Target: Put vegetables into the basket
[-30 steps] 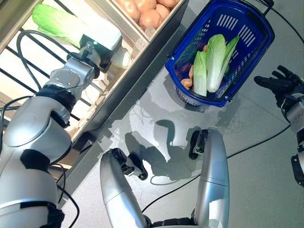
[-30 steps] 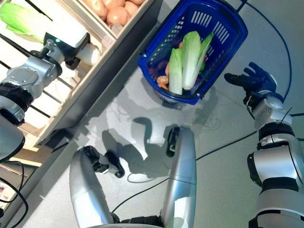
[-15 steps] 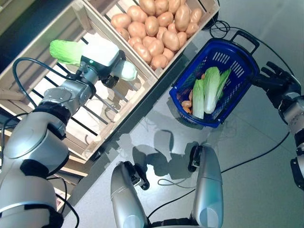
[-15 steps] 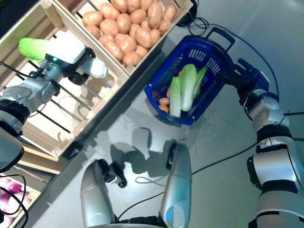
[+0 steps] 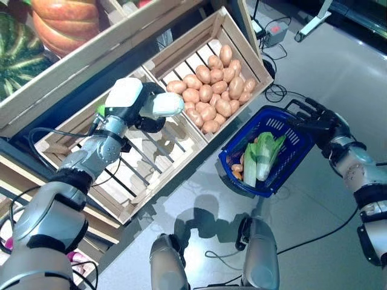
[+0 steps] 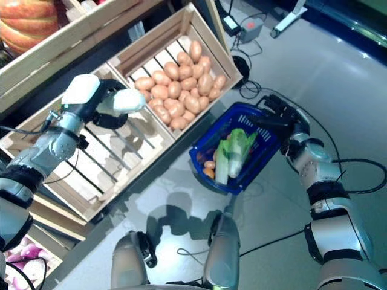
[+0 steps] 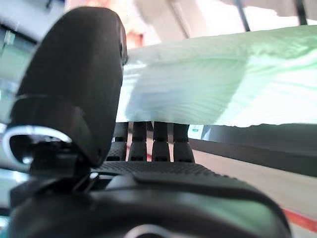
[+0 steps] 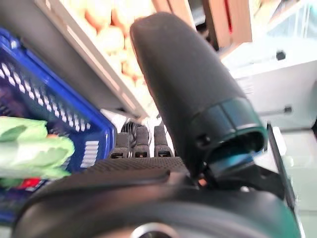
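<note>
The cabbage [image 7: 218, 79] is in the robot's left hand [image 5: 145, 115], thumb on one side and fingers [image 7: 148, 141] curled round the other, so it's a proper grip; in the head views mostly the pale stalk end pokes out past the hand, up over the empty slatted crate [image 5: 151, 163]. Right next to that one is the crate of potatoes [image 5: 211, 90], pretty full. Down on the grey floor [image 5: 314, 199], just past the corner of the potato crate, sits the blue basket [image 5: 290, 157], tilted, already holding a couple of leafy cabbages [image 5: 260, 158] and some small brownish and reddish things at the bottom (too small to say what exactly). The right hand [image 5: 319, 118] is at the basket's far rim by the dark handle [image 5: 296, 106]; its fingers look fairly straight and spread, and I honestly can't tell if it's touching the rim or just beside it. The right wrist view shows fingers sticking out straight with nothing in them, basket wall just past them. Up on the shelf above the crates there's an orange pumpkin [image 5: 66, 24] and a dark green striped melon [image 5: 18, 54].
</note>
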### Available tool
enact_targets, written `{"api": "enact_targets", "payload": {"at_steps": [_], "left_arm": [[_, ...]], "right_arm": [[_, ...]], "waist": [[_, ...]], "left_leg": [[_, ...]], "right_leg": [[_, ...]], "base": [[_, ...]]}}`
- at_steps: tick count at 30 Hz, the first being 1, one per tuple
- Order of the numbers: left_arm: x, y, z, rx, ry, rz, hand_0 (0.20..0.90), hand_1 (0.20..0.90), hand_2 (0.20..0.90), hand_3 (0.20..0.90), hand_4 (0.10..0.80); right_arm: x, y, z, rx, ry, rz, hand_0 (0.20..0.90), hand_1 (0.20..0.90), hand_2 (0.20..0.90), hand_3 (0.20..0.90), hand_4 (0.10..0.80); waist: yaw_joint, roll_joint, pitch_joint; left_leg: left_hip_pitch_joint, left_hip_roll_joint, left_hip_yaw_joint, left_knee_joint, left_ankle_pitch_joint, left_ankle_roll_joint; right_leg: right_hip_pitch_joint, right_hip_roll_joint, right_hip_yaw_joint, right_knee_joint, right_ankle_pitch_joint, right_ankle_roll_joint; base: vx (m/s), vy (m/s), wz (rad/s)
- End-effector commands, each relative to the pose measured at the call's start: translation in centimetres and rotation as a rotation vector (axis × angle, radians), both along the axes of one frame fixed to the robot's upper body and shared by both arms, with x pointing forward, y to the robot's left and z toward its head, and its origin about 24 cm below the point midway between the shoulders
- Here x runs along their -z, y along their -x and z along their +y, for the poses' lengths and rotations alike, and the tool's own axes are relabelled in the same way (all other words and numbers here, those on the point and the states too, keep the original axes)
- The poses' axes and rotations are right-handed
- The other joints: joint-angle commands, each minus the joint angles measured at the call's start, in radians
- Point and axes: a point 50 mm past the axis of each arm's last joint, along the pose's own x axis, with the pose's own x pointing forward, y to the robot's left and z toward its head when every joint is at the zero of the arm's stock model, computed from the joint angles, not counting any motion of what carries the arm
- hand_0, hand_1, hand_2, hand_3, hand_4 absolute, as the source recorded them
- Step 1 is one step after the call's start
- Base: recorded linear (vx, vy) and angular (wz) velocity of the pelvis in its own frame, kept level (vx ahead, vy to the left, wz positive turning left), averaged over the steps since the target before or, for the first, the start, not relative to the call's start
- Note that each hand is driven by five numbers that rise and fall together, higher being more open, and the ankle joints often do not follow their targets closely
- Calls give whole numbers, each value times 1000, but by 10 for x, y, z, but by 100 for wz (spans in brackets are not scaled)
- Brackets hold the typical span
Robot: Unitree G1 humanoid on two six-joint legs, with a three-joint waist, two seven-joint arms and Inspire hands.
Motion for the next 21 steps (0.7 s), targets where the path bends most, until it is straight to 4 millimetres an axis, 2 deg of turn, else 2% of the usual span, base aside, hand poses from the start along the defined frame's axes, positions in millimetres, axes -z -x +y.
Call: {"api": "enact_targets", "payload": {"at_steps": [1,2,3,4,7,8,10,13,15,17,21], "left_arm": [[-18,7,-8,104,336,-62,300,300,300,300,400],[-16,7,-9,114,373,-43,300,300,300,300,400],[-8,11,-16,181,550,30,300,300,300,300,400],[-7,12,-17,192,575,41,300,300,300,300,400],[7,15,-30,322,814,164,300,300,300,300,400],[8,15,-31,328,825,170,300,300,300,300,400],[15,17,-43,420,953,253,300,300,300,300,400],[18,19,-51,496,1050,299,300,300,300,300,400],[18,20,-53,512,1049,295,300,300,300,300,400],[15,22,-60,565,1069,282,300,300,300,300,400],[18,23,-72,625,1114,316,300,300,300,300,400]], "right_arm": [[10,4,25,-184,22,-49,900,900,900,900,800],[11,4,28,-214,36,-45,900,900,900,900,800],[14,7,44,-322,87,-24,900,900,900,900,800],[14,7,45,-335,95,-21,900,900,900,900,800],[14,9,59,-444,182,-8,900,900,900,900,800],[14,9,60,-448,184,-7,900,900,900,900,800],[10,8,71,-510,193,-3,900,900,900,900,800],[4,9,81,-563,148,-6,900,900,900,900,800],[5,9,85,-581,120,-3,900,900,900,900,800],[7,11,99,-637,5,8,900,900,900,900,800],[7,13,108,-655,-116,-19,900,900,900,900,800]], "waist": [[21,-22,-254],[22,-23,-258],[26,-27,-290],[26,-27,-291],[22,-30,-317],[22,-30,-319],[20,-30,-335],[16,-27,-345],[15,-25,-346],[14,-21,-353],[17,-18,-360]], "left_leg": [[31,-14,-5,-155,146,30],[47,-20,-2,-175,155,29],[118,-54,19,-265,185,26],[128,-56,19,-275,189,25],[188,-74,29,-383,234,24],[193,-75,29,-393,238,24],[232,-87,32,-463,263,22],[267,-95,37,-526,285,17],[278,-96,37,-545,290,16],[302,-98,39,-592,306,11],[323,-102,31,-639,321,8]], "right_leg": [[210,7,-20,-292,138,8],[227,14,-24,-315,146,9],[306,55,-33,-433,174,13],[317,61,-32,-448,179,14],[373,89,-30,-549,226,24],[378,90,-29,-559,230,25],[410,103,-21,-620,263,35],[434,114,-13,-679,293,43],[441,118,-9,-694,300,45],[459,128,-4,-728,313,49],[471,135,-8,-741,314,51]], "base": [[93,-21,-3],[158,-36,-6],[135,-32,-9],[143,-37,-10],[50,-26,-10],[33,-24,-2],[52,-22,-6],[26,-9,-8],[22,-15,-5],[32,-18,-17],[18,-13,5]]}}
